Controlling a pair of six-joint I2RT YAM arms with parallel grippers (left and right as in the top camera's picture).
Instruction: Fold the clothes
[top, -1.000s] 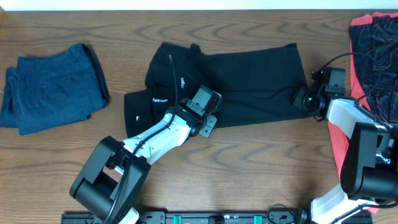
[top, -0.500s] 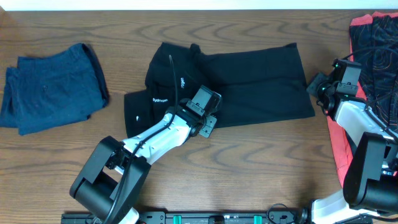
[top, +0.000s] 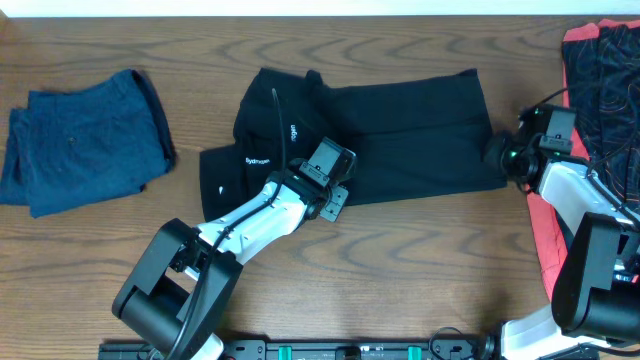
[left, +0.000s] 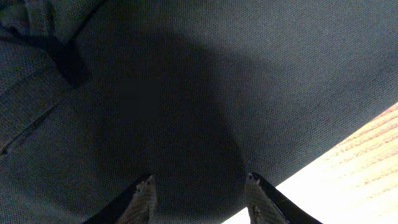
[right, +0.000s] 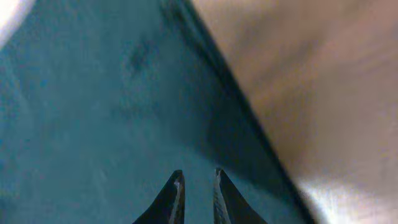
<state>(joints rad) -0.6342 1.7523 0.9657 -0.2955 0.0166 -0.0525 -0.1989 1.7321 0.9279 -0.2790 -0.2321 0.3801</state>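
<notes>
The left jaws stand released, half parted, with nothing gripped between them; their fingertips (left: 146, 198) press down on the long plain black fabric trousers (top: 410, 130), close to the near hem where pale wood shows past the cloth; from here it looks like a pinning hold, meant to keep the middle of the garment from sliding while the other end is worked. The right jaws are drawn nearly together, only a thin slit between their fingertips (right: 175, 193), and they sit over the right-hand end of the same trousers, beside its edge; whether they pinch a bit of cloth or merely hover on it I cannot tell, as that wrist view is blurred.

The trousers lie flat across the middle of the brown wooden desk (top: 400, 270), small white logo towards the left; the left arm (top: 255, 215) reaches in from the front, the right arm (top: 560, 185) from the right side. I judge the next step to be lifting that right end and carrying it over towards the logo.

Well apart on the left lies a folded dark blue garment (top: 80, 140); at the far right edge lies a red-and-black patterned cloth (top: 600, 55), not yet touched.
</notes>
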